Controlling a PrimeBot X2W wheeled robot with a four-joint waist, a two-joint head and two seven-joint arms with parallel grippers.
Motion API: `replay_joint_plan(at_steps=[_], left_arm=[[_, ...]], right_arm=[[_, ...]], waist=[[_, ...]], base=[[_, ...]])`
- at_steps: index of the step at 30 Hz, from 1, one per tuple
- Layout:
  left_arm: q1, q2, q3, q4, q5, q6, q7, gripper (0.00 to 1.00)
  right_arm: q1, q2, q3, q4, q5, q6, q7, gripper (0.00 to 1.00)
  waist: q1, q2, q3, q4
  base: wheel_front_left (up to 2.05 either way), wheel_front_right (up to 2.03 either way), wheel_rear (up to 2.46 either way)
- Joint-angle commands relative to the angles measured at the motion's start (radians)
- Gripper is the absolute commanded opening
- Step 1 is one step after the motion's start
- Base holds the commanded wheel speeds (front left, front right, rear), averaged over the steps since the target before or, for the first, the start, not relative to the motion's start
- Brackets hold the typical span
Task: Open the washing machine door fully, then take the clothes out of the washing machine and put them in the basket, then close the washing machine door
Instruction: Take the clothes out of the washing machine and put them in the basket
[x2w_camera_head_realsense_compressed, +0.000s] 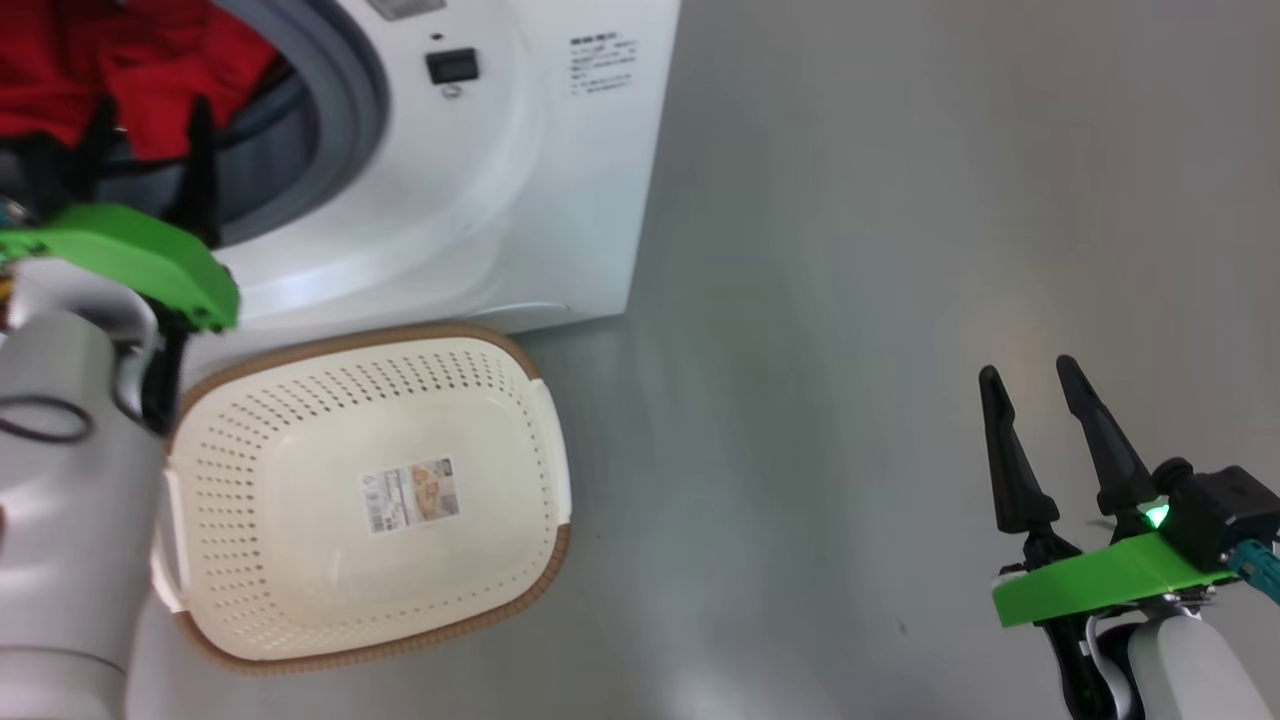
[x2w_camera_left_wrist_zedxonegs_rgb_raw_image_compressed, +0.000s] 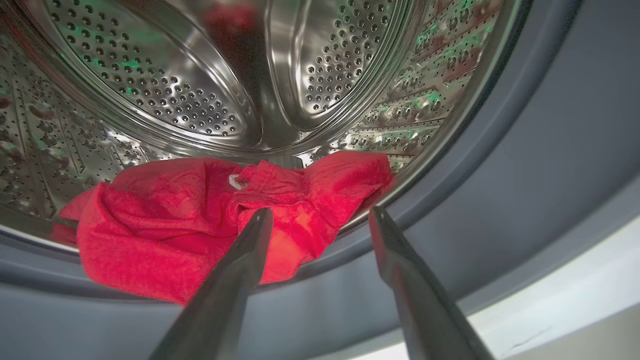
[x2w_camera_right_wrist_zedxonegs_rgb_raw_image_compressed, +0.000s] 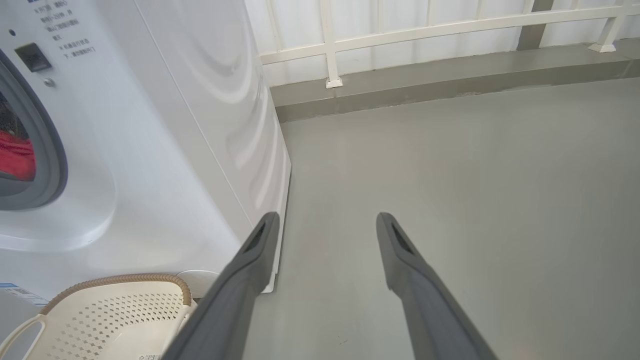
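The white washing machine (x2w_camera_head_realsense_compressed: 520, 180) stands open at the upper left; its door is out of view. Red clothes (x2w_camera_left_wrist_zedxonegs_rgb_raw_image_compressed: 200, 220) lie at the drum's front lip, over the grey rubber ring (x2w_camera_left_wrist_zedxonegs_rgb_raw_image_compressed: 500, 190). My left gripper (x2w_camera_left_wrist_zedxonegs_rgb_raw_image_compressed: 320, 217) is open right at the clothes, one finger over the fabric and the other beside it, nothing clamped. In the head view the left gripper (x2w_camera_head_realsense_compressed: 150, 115) points into the opening at the red clothes (x2w_camera_head_realsense_compressed: 110, 70). The empty cream basket (x2w_camera_head_realsense_compressed: 300, 560) sits on the floor below the machine. My right gripper (x2w_camera_head_realsense_compressed: 1030, 375) hangs open over bare floor at the lower right.
Grey floor (x2w_camera_head_realsense_compressed: 850, 300) stretches to the right of the machine. In the right wrist view a white railing (x2w_camera_right_wrist_zedxonegs_rgb_raw_image_compressed: 425, 30) on a low kerb runs along the far side, with the basket (x2w_camera_right_wrist_zedxonegs_rgb_raw_image_compressed: 100, 320) at the lower left.
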Motion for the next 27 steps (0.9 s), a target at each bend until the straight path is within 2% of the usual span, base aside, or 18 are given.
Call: replay_joint_plan(at_steps=[1, 8, 19, 27], left_arm=[[-0.024, 0.055, 0.015, -0.009, -0.01, 0.002, -0.005, 1.0], [-0.128, 0.113, -0.013, 0.084, -0.035, 0.002, -0.005, 1.0], [-0.196, 0.198, 0.024, 0.133, -0.042, 0.014, -0.005, 1.0], [-0.207, 0.199, 0.015, 0.162, -0.038, 0.007, -0.005, 1.0]], right_arm=[[-0.015, -0.006, 0.025, -0.026, -0.002, 0.007, -0.006, 1.0], [-0.045, 0.001, 0.053, -0.03, -0.001, 0.007, -0.006, 1.0], [-0.068, 0.006, 0.087, -0.049, 0.004, 0.007, -0.006, 1.0], [-0.071, 0.008, 0.094, -0.055, 0.003, 0.007, -0.006, 1.0]], waist=[[0.0, 0.0, 0.034, -0.03], [0.0, 0.0, 0.095, -0.065], [0.0, 0.0, 0.17, -0.112], [0.0, 0.0, 0.178, -0.12]], base=[[0.0, 0.0, 0.0], [0.0, 0.0, 0.0], [0.0, 0.0, 0.0], [0.0, 0.0, 0.0]])
